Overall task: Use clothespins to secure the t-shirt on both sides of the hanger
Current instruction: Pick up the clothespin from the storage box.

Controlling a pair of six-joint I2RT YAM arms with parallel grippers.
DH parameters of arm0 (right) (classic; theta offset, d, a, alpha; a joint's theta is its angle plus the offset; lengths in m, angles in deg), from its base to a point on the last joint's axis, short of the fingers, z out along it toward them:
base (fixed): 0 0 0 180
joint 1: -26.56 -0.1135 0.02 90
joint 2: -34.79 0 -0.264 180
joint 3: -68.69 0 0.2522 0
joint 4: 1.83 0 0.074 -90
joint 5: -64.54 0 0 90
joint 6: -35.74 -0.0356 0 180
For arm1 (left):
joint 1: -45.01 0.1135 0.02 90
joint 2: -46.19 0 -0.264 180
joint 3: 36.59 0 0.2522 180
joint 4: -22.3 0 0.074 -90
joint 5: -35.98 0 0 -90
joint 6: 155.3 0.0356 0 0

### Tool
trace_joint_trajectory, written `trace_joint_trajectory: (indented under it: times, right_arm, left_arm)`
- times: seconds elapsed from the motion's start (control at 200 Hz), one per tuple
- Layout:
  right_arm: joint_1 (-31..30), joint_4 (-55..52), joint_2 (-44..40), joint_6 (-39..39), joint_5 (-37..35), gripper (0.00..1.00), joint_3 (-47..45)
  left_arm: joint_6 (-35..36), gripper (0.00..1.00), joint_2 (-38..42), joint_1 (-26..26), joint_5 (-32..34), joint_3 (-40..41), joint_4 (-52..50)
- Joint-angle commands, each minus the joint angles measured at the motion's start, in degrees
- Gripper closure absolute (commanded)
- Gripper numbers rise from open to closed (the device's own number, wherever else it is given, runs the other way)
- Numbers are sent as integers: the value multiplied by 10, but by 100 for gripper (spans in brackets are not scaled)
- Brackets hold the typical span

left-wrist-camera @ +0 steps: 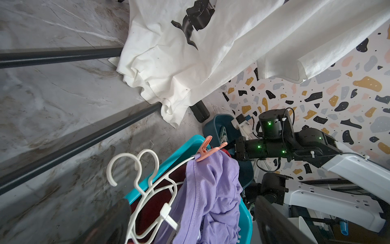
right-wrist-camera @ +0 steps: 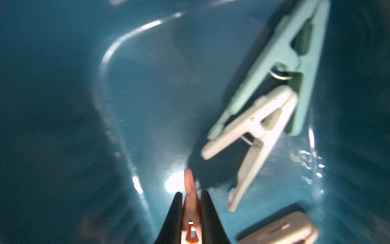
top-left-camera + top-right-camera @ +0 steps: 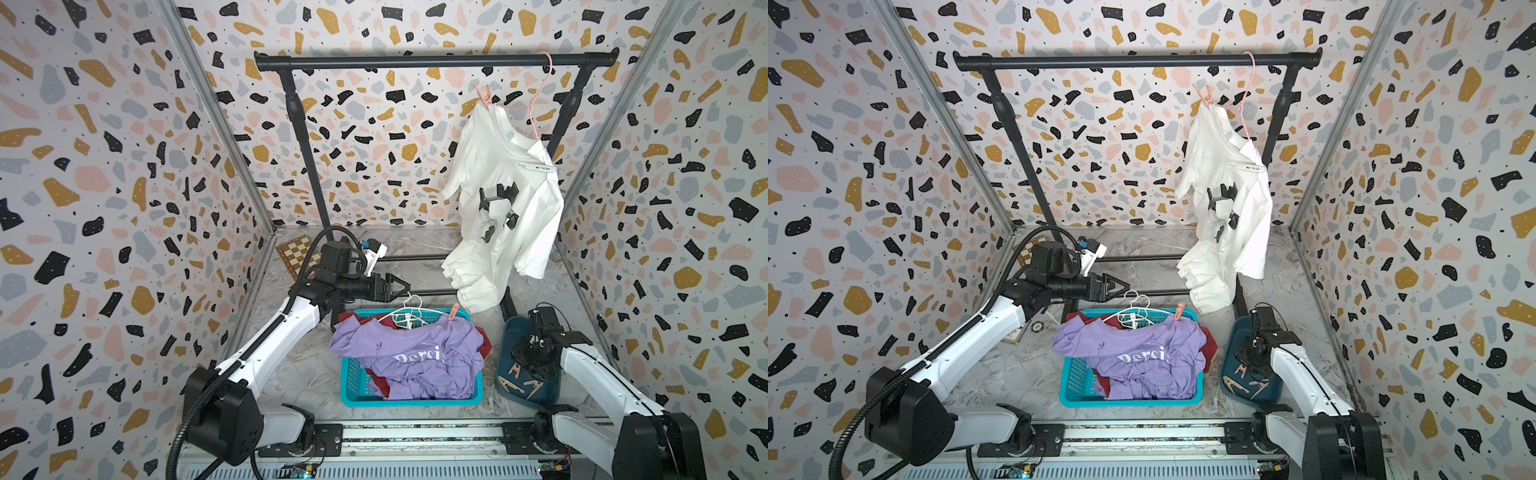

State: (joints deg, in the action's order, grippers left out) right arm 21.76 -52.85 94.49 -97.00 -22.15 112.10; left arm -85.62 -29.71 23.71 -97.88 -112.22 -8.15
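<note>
The right pincer (image 2: 191, 193) gripped a pink peg (image 2: 188, 179) in the tray (image 2: 63, 105), likely for the purple shirt (image 3: 415, 357)'s unpinned side. The left pincer (image 3: 405, 288) hovered, jaws apart.

Left arm (image 3: 270, 345): white links, black joints, ribbed black hose (image 3: 183, 424) alongside. Right arm (image 3: 598, 374) matched; green lights (image 1: 258, 146) glowed on wrist. Jaws were black, tapered.

Tan clothespin (image 2: 280, 230) cut off; pink clothespin (image 2: 188, 179) in right claw (image 2: 192, 193) blurred.
</note>
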Motion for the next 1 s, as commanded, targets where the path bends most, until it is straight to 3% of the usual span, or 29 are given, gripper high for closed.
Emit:
trace_joint_trajectory:
  times: [0.0, 0.25, 0.35, 0.586, 0.991]
  right_arm:
    - [-2, -9, -29, 20, 11, 100, 27]
    - [0, 2, -54, 45, -9, 100, 49]
    - [11, 26, -56, 62, 27, 100, 50]
    - [10, 45, -77, 76, 16, 100, 62]
    - [10, 34, -143, 121, 30, 100, 95]
  left_arm:
    - [8, 9, -5, -3, 1, -10, -1]
    - [17, 9, -32, 6, 16, -24, -13]
    - [25, 9, -46, 12, 23, -32, -19]
    - [43, 10, -69, 28, 44, -41, -35]
    - [81, 27, -160, 42, -42, -74, -34]
